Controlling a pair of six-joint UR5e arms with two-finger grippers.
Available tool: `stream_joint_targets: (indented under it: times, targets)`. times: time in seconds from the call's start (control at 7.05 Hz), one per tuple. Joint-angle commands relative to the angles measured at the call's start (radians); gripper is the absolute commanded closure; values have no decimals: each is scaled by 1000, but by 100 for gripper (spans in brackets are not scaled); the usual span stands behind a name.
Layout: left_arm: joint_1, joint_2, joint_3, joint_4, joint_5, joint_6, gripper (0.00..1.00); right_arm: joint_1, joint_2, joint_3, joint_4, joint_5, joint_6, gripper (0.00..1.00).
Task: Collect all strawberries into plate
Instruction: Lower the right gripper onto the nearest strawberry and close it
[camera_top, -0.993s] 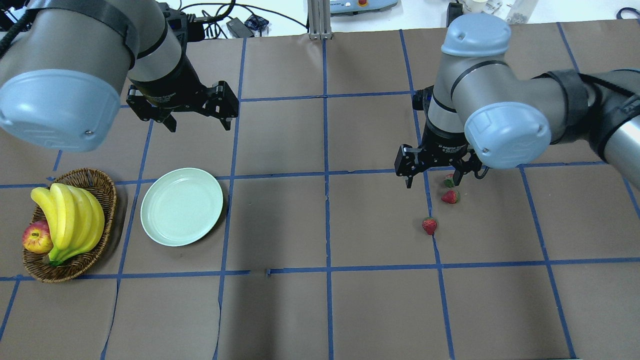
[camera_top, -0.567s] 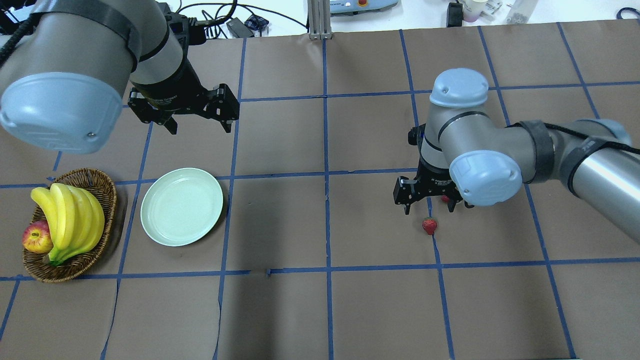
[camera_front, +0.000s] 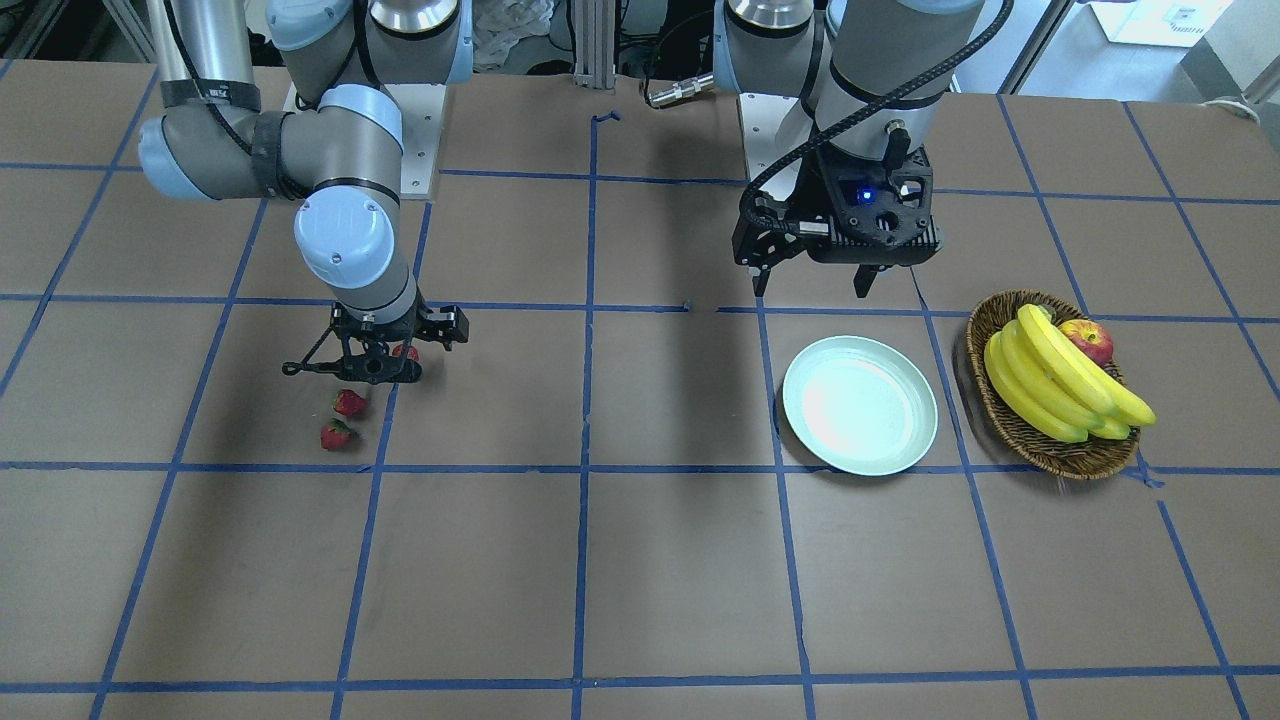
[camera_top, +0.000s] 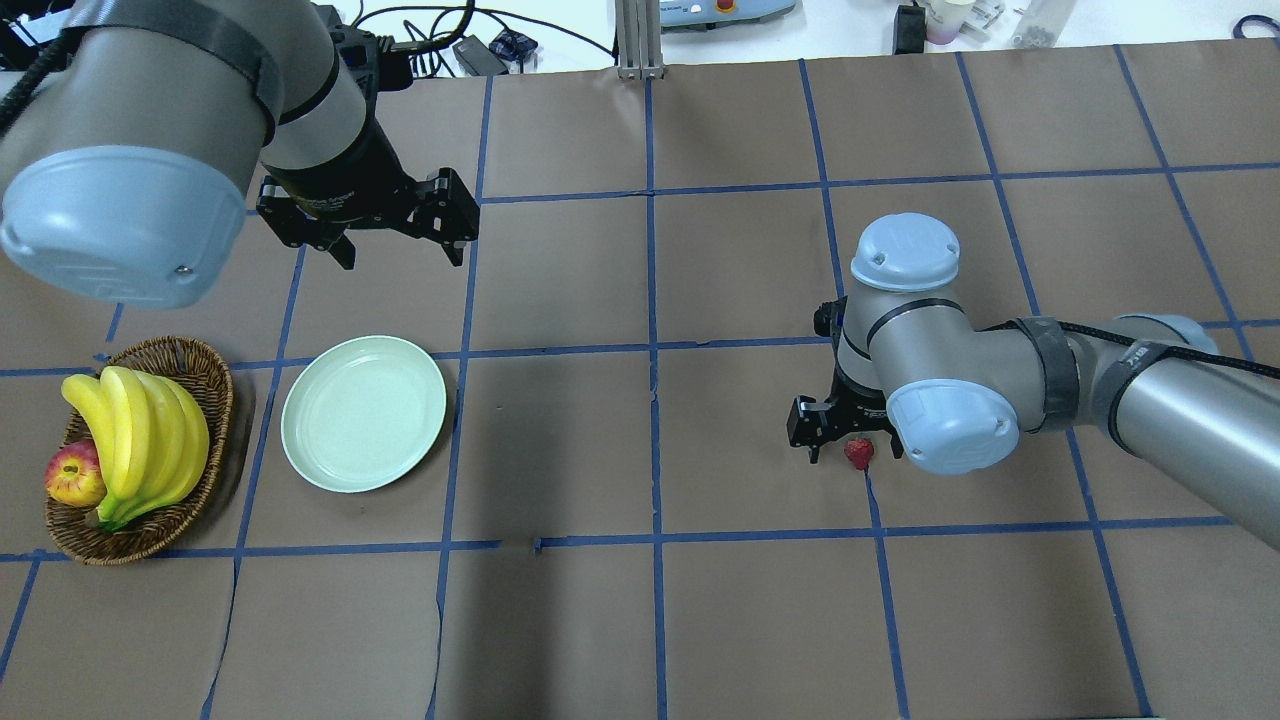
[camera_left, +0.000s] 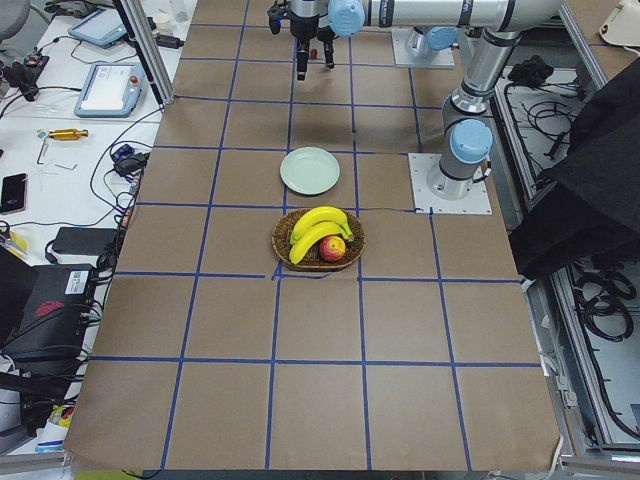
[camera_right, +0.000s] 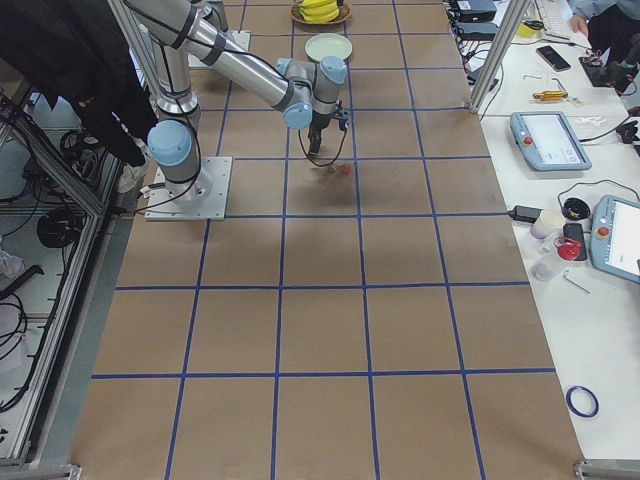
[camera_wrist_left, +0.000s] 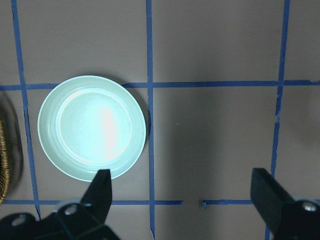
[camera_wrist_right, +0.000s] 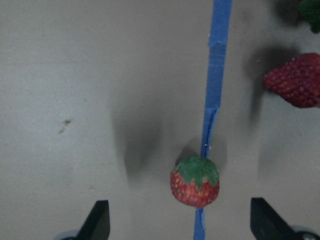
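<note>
The pale mint plate (camera_top: 363, 412) lies on the table's left half; it also shows in the front view (camera_front: 860, 418) and the left wrist view (camera_wrist_left: 92, 127). My left gripper (camera_top: 395, 235) hovers open and empty beyond it. My right gripper (camera_top: 848, 440) is open and low, its jaws on either side of one strawberry (camera_top: 858, 452), without touching it. In the right wrist view that strawberry (camera_wrist_right: 195, 181) sits on a blue tape line between the fingertips (camera_wrist_right: 97, 220). The other two strawberries (camera_front: 349, 402) (camera_front: 335, 434) lie close by on the table, hidden under the arm in the overhead view.
A brown wicker basket (camera_top: 185, 347) with bananas (camera_top: 140, 430) and a red-yellow apple (camera_top: 72, 475) stands just left of the plate. Blue tape lines grid the brown table. Cables and devices lie beyond the far edge.
My right arm has come down and moved nearer, from the two farther strawberries to the nearest one, and now covers those two in the overhead view. The left arm has barely moved.
</note>
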Motion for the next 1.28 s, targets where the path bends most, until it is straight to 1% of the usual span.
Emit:
stream_joint_targets:
  times: [0.0, 0.14, 0.57, 0.71, 0.99, 1.13]
  targets:
    - [0, 0, 1, 1, 0, 0, 0, 0, 12, 7, -15, -3, -7, 11]
    - [0, 0, 2, 1, 0, 1, 0, 0, 30, 5, -17, -3, -9, 10]
    - [0, 0, 2, 1, 0, 1, 0, -9, 30, 4, -20, -23, -9, 12]
    - [0, 0, 2, 1, 0, 0, 0, -9, 30, 5, -20, -23, -10, 27]
    - [2, 0, 2, 1, 0, 1, 0, -9, 32, 2, -21, -23, -13, 75]
    - [2, 0, 2, 1, 0, 1, 0, -9, 32, 0, -20, -23, -15, 94]
